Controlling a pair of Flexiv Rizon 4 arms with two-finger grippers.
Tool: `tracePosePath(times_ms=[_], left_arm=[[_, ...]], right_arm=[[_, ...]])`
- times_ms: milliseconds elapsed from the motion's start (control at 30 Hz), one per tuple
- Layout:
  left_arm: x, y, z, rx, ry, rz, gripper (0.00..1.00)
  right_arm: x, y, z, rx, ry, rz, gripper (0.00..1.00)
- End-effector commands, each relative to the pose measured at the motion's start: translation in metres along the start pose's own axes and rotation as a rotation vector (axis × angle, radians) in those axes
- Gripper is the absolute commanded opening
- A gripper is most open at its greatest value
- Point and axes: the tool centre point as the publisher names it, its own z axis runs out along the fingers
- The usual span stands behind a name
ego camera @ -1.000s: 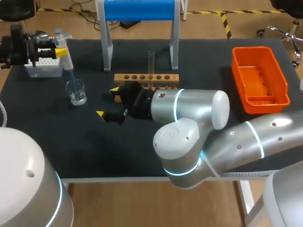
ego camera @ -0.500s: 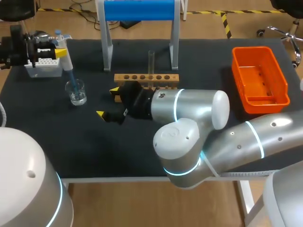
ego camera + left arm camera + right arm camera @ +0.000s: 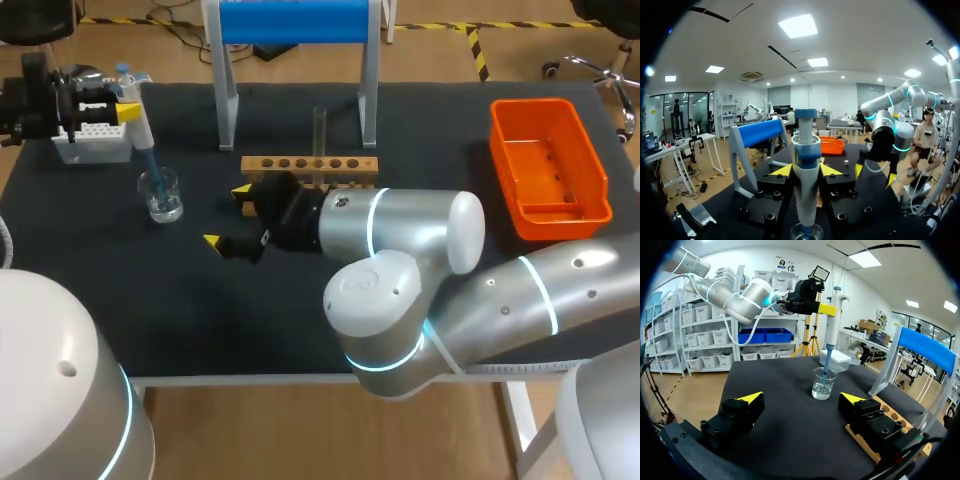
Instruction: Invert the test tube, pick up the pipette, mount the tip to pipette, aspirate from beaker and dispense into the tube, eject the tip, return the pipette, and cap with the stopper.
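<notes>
Head view: left jaws clench the upright pipette, dipped in the beaker; the test tube stands nearer the released right jaws.

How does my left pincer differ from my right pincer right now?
The left pincer is shut on the pipette; the right pincer is open and empty. The left pincer stands above the beaker, with the pipette's tip down inside it; the right pincer lies beside the wooden rack, pointing toward the beaker. Both have yellow tips.
</notes>
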Motion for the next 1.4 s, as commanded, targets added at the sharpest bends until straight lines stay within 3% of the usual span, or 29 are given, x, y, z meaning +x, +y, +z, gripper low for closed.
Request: tracePosePath(times_ms=[33, 533, 867, 1100, 1400], left_arm=[[-0.001, 0.001, -0.001, 0.002, 0.006, 0.001, 0.00], [-0.001, 0.001, -0.001, 0.002, 0.006, 0.001, 0.00], [-0.001, 0.001, -0.001, 0.002, 0.006, 0.001, 0.00], [-0.001, 0.001, -0.001, 0.002, 0.006, 0.001, 0.00], [-0.001, 0.001, -0.001, 0.002, 0.006, 0.001, 0.00]], right_arm=[[0.002, 0.007, -0.009, 0.004, 0.003, -0.006, 1.00], [-0.004, 0.058, -0.059, 0.007, -0.004, -0.086, 1.00], [-0.021, 0.098, -0.090, -0.023, 0.005, -0.149, 1.00], [-0.045, 0.123, -0.095, -0.064, 0.153, -0.209, 1.00], [-0.070, 0.149, -0.083, -0.048, 0.325, -0.219, 1.00]])
